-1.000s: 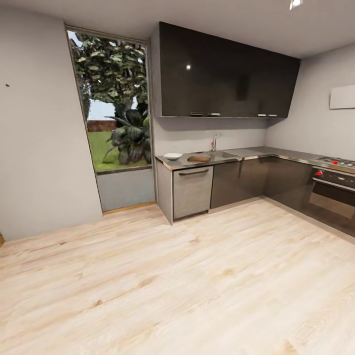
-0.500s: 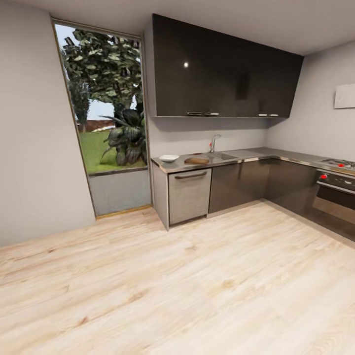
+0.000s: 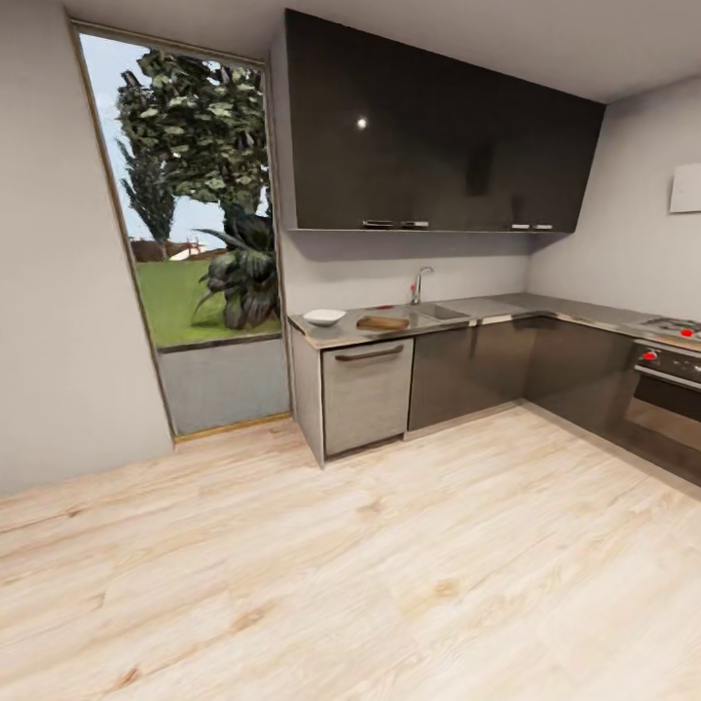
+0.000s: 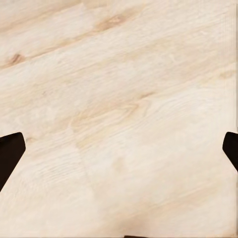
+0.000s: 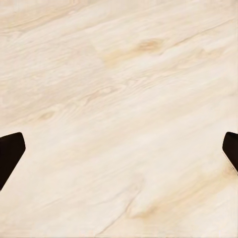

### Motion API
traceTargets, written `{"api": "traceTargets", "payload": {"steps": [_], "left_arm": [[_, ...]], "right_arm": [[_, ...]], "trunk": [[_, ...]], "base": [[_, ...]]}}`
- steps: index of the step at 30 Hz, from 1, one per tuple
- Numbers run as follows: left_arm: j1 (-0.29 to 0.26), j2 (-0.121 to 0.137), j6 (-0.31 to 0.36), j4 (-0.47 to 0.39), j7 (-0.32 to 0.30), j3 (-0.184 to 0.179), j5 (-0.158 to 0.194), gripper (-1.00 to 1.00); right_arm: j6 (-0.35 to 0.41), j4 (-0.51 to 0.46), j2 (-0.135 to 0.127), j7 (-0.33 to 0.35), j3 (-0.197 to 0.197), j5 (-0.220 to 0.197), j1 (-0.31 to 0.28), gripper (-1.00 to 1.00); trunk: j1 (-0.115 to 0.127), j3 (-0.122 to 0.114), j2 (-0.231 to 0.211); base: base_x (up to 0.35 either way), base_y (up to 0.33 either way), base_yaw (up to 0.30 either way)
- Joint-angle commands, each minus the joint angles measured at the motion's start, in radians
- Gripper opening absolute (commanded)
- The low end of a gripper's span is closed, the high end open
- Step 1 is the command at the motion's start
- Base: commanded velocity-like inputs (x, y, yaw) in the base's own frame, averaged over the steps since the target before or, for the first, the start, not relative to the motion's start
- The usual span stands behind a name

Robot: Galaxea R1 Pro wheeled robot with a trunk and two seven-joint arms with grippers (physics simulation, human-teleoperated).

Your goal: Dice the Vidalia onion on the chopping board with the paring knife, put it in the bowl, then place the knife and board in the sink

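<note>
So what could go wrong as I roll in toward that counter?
1. The bowl and chopping board sit near the counter's front edge; bumping the cabinet could shift them.
2. The oven juts into the room on the right; a wide swing might clip it.
3. Both grippers point at the floor, open, so raise them before arriving.

Of my robot's body I can see very little: each wrist camera catches two plain black fingertips (image 4: pixel 10 156) of my left pincer (image 4: pixel 119 153) and right pincer (image 5: pixel 119 153), wedge-shaped, matte, with no markings, screws or cables on them.
</note>
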State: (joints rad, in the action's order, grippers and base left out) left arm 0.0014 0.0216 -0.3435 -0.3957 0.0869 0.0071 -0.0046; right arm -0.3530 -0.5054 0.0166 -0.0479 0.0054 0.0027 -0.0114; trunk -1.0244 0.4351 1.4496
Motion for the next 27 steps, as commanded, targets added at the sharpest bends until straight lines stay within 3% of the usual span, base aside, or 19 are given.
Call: {"api": "traceTargets", "payload": {"steps": [1, 27], "left_arm": [[0.000, 0.000, -0.002, -0.001, 0.002, 0.001, -0.001, 1.00], [0.000, -0.002, -0.002, 0.000, 0.002, -0.001, -0.001, 1.00]], "right_arm": [[-0.003, 0.001, 0.000, -0.004, 0.001, 0.000, -0.001, 1.00], [-0.003, 0.001, 0.000, -0.004, 0.001, 0.000, -0.001, 1.00]], "trunk": [[-0.001, 0.001, 0.000], [-0.001, 0.001, 0.000]], "base": [[0.325, -0.144, 0.000], [0.315, -0.157, 0.000]]}}
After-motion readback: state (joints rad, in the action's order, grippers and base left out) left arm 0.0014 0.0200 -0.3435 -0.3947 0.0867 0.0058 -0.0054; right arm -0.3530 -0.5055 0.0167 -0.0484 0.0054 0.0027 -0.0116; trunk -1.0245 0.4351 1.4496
